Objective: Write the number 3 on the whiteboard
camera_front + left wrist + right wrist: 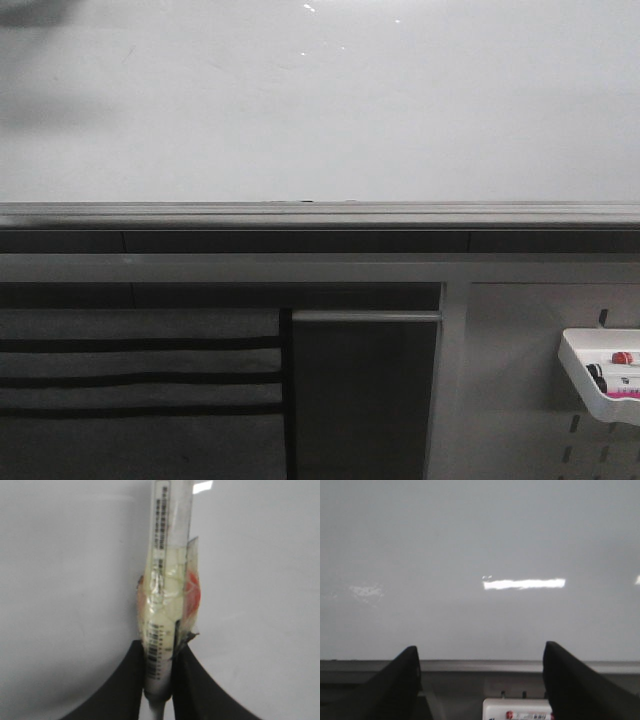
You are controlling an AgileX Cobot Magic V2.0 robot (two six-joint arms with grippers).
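Observation:
The whiteboard fills the upper half of the front view, glossy white with faint smudges, and a grey metal ledge runs along its lower edge. The number 3 is out of view. Neither arm shows in the front view. My left gripper is shut on a white marker wrapped in clear tape with a red patch. The marker points at the whiteboard, and its tip runs out of the frame. My right gripper is open with nothing between its fingers, and it faces the whiteboard above the ledge.
Below the ledge, a grey pegboard panel carries a small white tray with markers at the right. That tray also shows low between my right fingers. Dark slatted panels lie at the lower left.

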